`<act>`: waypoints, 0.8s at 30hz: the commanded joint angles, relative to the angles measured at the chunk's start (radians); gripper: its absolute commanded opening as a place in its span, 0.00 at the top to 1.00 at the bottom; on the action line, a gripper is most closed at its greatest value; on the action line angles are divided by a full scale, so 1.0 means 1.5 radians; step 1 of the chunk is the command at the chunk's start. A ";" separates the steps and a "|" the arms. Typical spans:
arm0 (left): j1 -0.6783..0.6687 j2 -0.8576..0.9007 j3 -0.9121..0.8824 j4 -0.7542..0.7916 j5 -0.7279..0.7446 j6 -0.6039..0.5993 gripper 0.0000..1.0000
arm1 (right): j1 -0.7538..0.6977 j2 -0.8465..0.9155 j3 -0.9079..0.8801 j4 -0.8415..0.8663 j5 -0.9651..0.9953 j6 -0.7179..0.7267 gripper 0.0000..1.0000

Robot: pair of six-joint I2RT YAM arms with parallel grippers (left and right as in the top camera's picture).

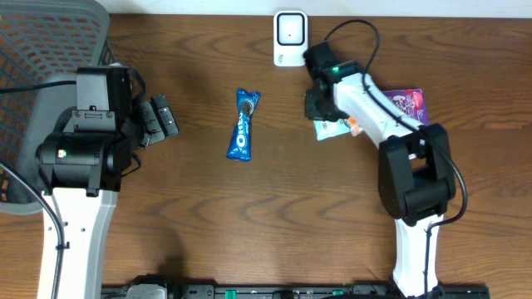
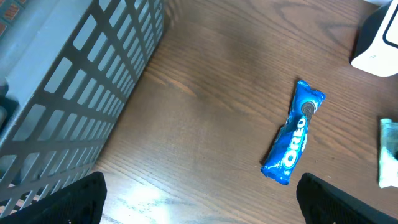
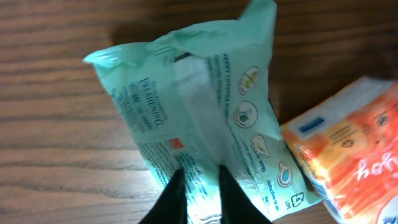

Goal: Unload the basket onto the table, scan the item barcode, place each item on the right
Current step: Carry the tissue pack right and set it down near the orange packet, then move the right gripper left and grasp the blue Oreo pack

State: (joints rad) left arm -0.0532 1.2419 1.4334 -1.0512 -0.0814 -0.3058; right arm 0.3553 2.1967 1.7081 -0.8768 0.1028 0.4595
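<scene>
A mint-green packet (image 3: pixel 199 118) with printed text lies on the wooden table, and its edge shows by the right arm (image 1: pixel 331 129). My right gripper (image 3: pixel 202 177) is closing on it, the two dark fingers still slightly apart over the film. From overhead that gripper (image 1: pixel 321 106) sits just below the white scanner (image 1: pixel 289 37). A blue Oreo pack (image 1: pixel 243 124) lies mid-table, also visible in the left wrist view (image 2: pixel 293 134). My left gripper (image 2: pixel 202 208) hangs open and holds nothing, left of the Oreo pack (image 1: pixel 158 120).
A grey mesh basket (image 1: pixel 41 50) fills the far left corner, with its wall close to the left arm (image 2: pixel 62 93). An orange packet (image 3: pixel 354 155) lies against the green one. A purple packet (image 1: pixel 407 104) lies behind the right arm.
</scene>
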 commanded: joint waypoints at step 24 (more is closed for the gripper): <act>0.002 0.003 0.007 -0.003 -0.006 0.009 0.02 | 0.008 0.017 0.138 -0.092 0.015 0.072 0.84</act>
State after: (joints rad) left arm -0.0532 1.2419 1.4334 -1.0512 -0.0818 -0.3058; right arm 0.3824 2.2189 1.9022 -1.0035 0.0948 0.5838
